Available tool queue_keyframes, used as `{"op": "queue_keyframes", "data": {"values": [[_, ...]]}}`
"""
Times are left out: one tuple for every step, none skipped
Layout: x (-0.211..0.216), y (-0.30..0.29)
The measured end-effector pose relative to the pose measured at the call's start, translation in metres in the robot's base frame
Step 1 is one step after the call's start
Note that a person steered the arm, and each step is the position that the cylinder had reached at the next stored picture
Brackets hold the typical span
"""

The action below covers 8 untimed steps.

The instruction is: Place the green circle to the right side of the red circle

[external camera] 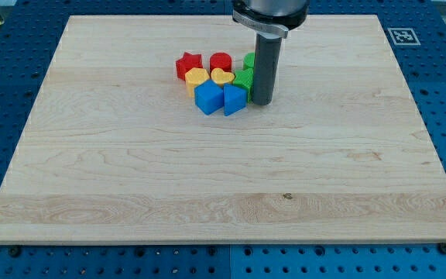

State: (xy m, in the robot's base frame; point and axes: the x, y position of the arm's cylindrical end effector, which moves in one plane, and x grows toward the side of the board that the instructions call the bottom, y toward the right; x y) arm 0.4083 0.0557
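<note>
The red circle [221, 62] sits at the top of a tight cluster of blocks near the board's top centre. Just to its right a green block [249, 60] peeks out, partly hidden by the rod; its shape cannot be made out. A second green block [244, 79], star-like, lies below it. My tip [262, 102] rests on the board at the cluster's right edge, touching or nearly touching the lower green block and just right of the blue triangular block [235, 100].
A red star [188, 64] is at the cluster's left. A yellow block [197, 77] and a yellow heart [221, 77] lie in the middle, and a blue cube [207, 98] at the bottom. The wooden board [223, 201] lies on a blue perforated table.
</note>
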Motion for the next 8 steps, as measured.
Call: {"op": "queue_keyframes", "data": {"values": [[-0.003,0.025],[-0.014,0.052],[-0.054,0.047],[-0.073,0.037],[-0.073,0.034],[-0.073,0.025],[-0.073,0.012],[-0.073,0.007]]}}
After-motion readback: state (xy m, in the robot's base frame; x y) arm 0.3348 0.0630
